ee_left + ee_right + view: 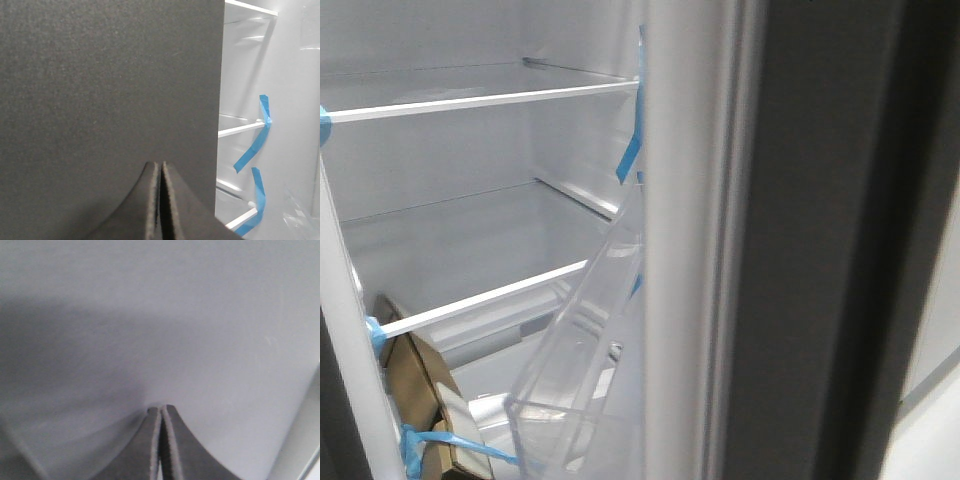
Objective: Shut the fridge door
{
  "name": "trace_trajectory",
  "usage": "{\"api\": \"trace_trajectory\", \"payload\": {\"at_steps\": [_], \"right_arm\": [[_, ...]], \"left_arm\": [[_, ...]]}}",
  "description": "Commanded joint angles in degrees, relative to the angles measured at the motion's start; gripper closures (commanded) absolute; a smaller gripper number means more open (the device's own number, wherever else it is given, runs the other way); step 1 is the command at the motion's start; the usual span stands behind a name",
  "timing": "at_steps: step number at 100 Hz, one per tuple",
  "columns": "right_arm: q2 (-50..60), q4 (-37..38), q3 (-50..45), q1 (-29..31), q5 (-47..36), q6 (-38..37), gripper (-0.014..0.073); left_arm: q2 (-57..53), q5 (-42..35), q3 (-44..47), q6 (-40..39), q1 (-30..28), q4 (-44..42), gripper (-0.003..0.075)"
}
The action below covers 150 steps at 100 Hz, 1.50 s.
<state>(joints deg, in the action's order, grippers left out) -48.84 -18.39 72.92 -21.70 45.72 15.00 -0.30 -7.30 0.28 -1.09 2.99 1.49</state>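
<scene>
I see the door [800, 240] ajar, edge-on at front cam's right, white lining and clear bin [582, 370] w/ blue tape facing the shelves. Left gripper [161, 200] is clenched, tips close against the door's dark outer face [110, 90]. Right gripper [161, 445] is clenched too, near a pale grey panel [160, 315].

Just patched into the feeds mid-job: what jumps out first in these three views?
The fridge door dominates: its dark grey edge fills the right of the front view, with a clear plastic bin on its white lining and blue tape nearby. Behind it lie white shelves and a brown cardboard box at lower left. The left gripper is shut, tips close against the dark panel; the right gripper, also shut, faces a plain pale grey surface.
</scene>
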Motion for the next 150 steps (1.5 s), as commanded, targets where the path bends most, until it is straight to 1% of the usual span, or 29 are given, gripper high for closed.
{"api": "trace_trajectory", "payload": {"at_steps": [1, 42, 85, 121, 150], "right_arm": [[-2.04, -3.49, 2.81, -0.06, -5.01, 2.83, 0.0638], [-11.92, -12.59, 9.66, -0.06, -5.67, 10.14, 0.0638], [-22.61, -15.23, 16.88, -0.16, -7.08, 14.29, 0.0638], [-33.34, -15.36, 24.21, -4.54, -10.96, 15.85, 0.0638], [-42.48, -15.36, 31.31, -4.63, -13.04, 16.79, 0.0638]], "left_arm": [[-0.59, -4.16, 2.01, -0.25, -0.21, 0.23, 0.074], [-0.59, -4.16, 2.01, -0.25, -0.21, 0.23, 0.074], [-0.59, -4.16, 2.01, -0.25, -0.21, 0.23, 0.074], [-0.59, -4.16, 2.01, -0.25, -0.21, 0.23, 0.074], [-0.59, -4.16, 2.01, -0.25, -0.21, 0.23, 0.074]]}}
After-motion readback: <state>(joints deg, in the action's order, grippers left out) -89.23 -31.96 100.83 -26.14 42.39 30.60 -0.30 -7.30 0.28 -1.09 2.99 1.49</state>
